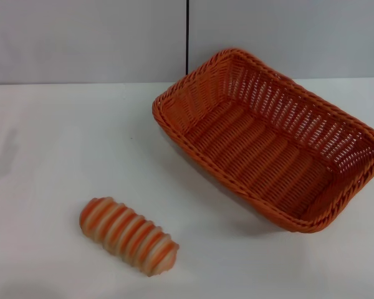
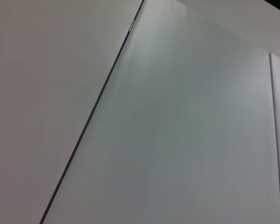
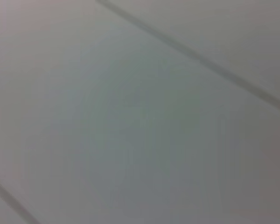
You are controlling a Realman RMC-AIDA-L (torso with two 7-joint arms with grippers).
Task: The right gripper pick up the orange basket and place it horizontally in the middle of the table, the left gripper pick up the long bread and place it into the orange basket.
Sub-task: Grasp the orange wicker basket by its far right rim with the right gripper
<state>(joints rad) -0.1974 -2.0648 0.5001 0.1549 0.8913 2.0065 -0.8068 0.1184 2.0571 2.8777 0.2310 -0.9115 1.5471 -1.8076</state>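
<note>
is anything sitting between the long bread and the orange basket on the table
Nothing visible. The long bread lies near the front left, the orange basket sits angled at the back right, and only bare table shows between them. Neither gripper is in view.

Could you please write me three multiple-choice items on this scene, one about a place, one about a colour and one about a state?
1. Where does the long bread lie?
A. inside the basket
B. on the table toward the robot's left, nearer the robot than the basket
C. on the basket's rim

2. What colours are the bread's stripes?
A. orange and cream
B. green and white
C. solid brown

3. How does the orange basket sit on the table?
A. upside down
B. standing on its side
C. open side up, empty, set at a slant

Answers:
1 B, the head view shows it apart from the basket on bare tabletop.
2 A, its ridges alternate those colours.
3 C, its woven bottom shows bare and its long sides run diagonally.
</note>
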